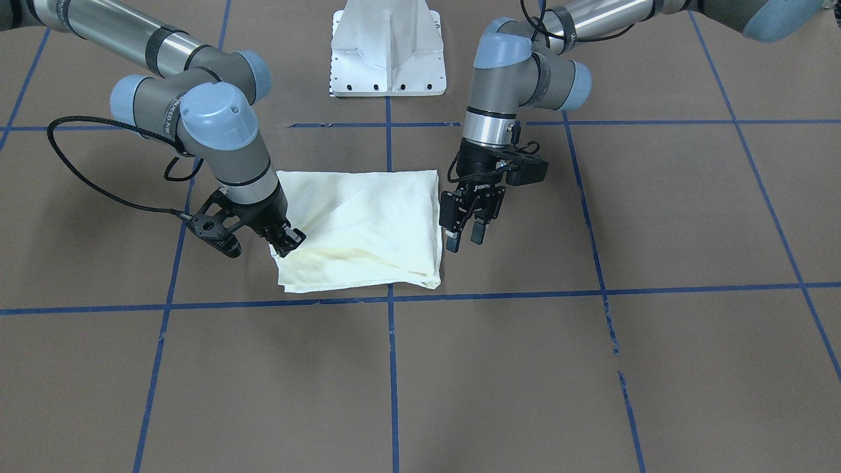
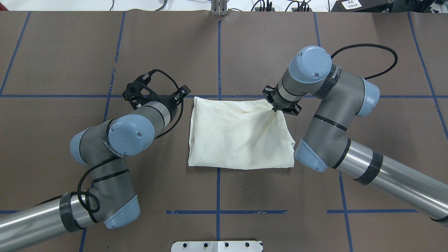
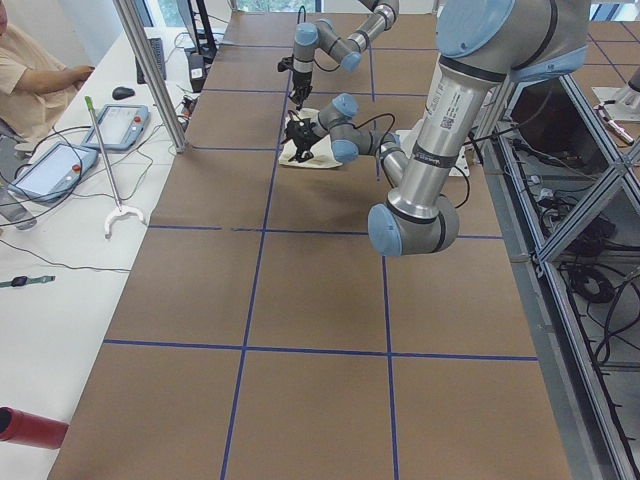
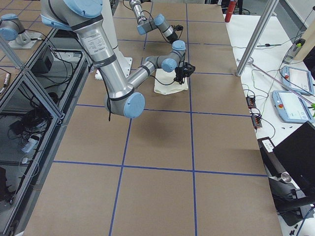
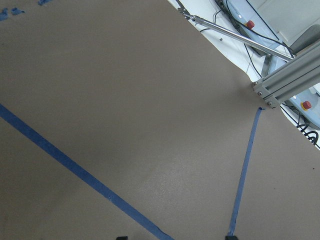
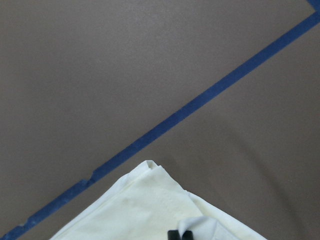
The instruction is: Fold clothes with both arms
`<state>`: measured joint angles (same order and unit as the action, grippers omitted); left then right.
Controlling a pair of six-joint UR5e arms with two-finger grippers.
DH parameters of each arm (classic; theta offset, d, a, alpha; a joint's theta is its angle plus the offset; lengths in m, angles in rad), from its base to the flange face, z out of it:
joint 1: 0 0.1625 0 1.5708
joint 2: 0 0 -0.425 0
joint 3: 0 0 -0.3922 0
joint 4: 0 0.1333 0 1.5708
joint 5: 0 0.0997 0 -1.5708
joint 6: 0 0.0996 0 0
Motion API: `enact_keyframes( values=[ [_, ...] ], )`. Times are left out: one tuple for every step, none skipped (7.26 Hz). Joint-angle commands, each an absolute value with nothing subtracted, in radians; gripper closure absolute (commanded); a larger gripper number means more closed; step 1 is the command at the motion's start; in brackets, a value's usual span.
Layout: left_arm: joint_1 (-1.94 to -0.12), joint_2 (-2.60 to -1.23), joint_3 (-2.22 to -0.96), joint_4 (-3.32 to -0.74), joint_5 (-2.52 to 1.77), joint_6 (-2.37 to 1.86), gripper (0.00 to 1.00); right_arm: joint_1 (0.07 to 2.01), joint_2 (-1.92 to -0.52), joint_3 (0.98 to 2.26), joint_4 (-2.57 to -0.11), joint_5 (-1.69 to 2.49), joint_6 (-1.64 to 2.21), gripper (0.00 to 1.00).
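Right fingers (image 1: 288, 239) pinch shirt (image 1: 368, 217), left fingers (image 1: 452, 240) parted

1. Bright, even light from above, nothing dim.
2. Shadows on the table (image 1: 591, 368) are soft and faint.
3. There's a soft sheen patch in the left wrist view, and the shirt (image 2: 238, 136) is bright but not blown out.

Both wrist views crop at 6 o'clock: the left gripper (image 5: 176, 238) and right gripper (image 6: 180, 234) show fingertips only, and the T-shirt (image 6: 140, 215) runs off that edge in the right one.
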<state>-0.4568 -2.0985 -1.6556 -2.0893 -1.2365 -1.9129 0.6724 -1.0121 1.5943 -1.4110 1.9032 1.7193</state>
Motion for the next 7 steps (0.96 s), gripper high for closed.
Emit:
enact_keyframes(
  values=[
    [-0.456, -2.102, -1.658, -2.091, -1.238, -1.914, 0.29, 0.695, -1.012, 1.580, -1.410, 1.904, 1.634, 0.51],
    [-0.456, -2.105, -1.663, -2.094, -1.241, -1.916, 0.31, 0.712, -1.022, 1.588, -1.407, 1.908, 1.622, 0.51],
    [-0.456, -2.127, -1.672, -2.095, -1.246, -1.945, 0.51, 0.710, -1.020, 1.588, -1.396, 1.905, 1.623, 0.58],
    [-0.405, -2.140, -1.672, -2.092, -1.249, -2.007, 1.00, 0.710, -1.019, 1.591, -1.396, 1.905, 1.626, 0.64],
    [-0.344, -2.144, -1.674, -2.091, -1.249, -2.011, 1.00, 0.710, -1.014, 1.591, -1.394, 1.905, 1.626, 0.69],
    [-0.310, -2.135, -1.672, -2.091, -1.249, -2.005, 1.00, 0.710, -1.011, 1.591, -1.394, 1.905, 1.623, 0.70],
    [-0.299, -2.113, -1.660, -2.095, -1.249, -2.003, 1.00, 0.710, -1.011, 1.591, -1.394, 1.905, 1.623, 0.70]
  ],
)
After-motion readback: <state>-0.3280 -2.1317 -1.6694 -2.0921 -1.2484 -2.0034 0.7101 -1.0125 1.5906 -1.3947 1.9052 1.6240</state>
